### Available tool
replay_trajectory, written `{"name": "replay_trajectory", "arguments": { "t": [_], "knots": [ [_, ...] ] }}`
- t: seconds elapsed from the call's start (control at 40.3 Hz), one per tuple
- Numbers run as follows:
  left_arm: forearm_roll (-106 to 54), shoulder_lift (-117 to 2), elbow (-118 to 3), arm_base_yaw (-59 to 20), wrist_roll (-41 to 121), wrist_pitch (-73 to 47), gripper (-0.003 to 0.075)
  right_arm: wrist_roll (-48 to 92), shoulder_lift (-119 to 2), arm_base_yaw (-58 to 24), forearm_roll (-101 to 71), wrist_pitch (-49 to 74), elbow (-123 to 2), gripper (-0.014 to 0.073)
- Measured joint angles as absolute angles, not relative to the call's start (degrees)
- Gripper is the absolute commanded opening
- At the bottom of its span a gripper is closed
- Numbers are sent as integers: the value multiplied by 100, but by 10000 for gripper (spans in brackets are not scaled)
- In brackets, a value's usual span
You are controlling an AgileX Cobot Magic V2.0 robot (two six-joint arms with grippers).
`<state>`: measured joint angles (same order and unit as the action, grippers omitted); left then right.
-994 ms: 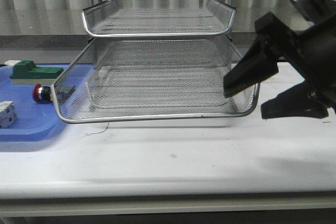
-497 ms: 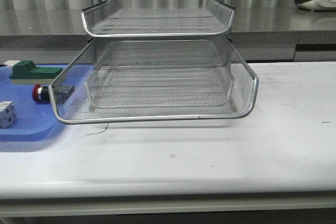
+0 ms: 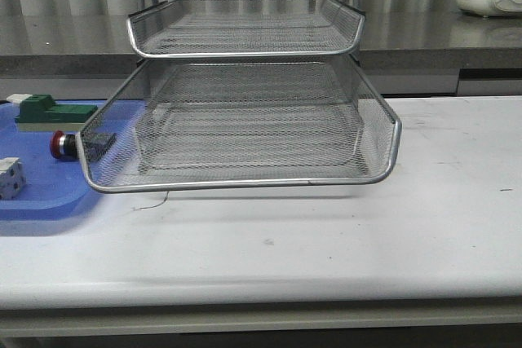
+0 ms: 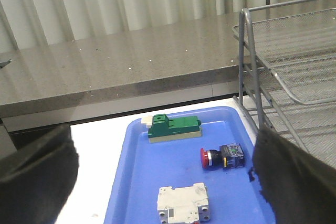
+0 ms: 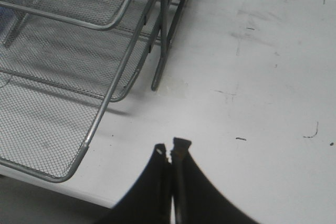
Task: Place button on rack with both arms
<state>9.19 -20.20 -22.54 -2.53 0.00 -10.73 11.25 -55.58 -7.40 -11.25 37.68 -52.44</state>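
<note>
The right arm has gone out of the front view, where it stood before the rack [image 3: 245,120] a second ago; now no arm shows there, only the rack on the white surface [image 3: 326,250]. The right gripper [image 5: 170,153] hangs over the bare surface beside the rack, its fingers [image 5: 181,145] pressed together and holding nothing. The left gripper [image 4: 163,179] has its fingers [image 4: 294,177] spread wide above the blue tray [image 4: 136,182]; the button [image 4: 221,157] lies on this tray, untouched. So I judge the pick is left to the left arm, and is not begun yet.
</note>
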Motion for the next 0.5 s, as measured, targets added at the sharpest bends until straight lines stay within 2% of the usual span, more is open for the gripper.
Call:
{"name": "replay_trajectory", "arguments": {
  "t": [0.298, 0.497],
  "knots": [
    [919, -2020, -2254, -253, 0, -1073, 640, 1102, -3541, -740, -1123, 2484, -3213, -60],
    [919, -2020, -2254, -253, 0, -1073, 639, 1090, -2175, -740, -1123, 2298, -2187, -60]
  ]
}}
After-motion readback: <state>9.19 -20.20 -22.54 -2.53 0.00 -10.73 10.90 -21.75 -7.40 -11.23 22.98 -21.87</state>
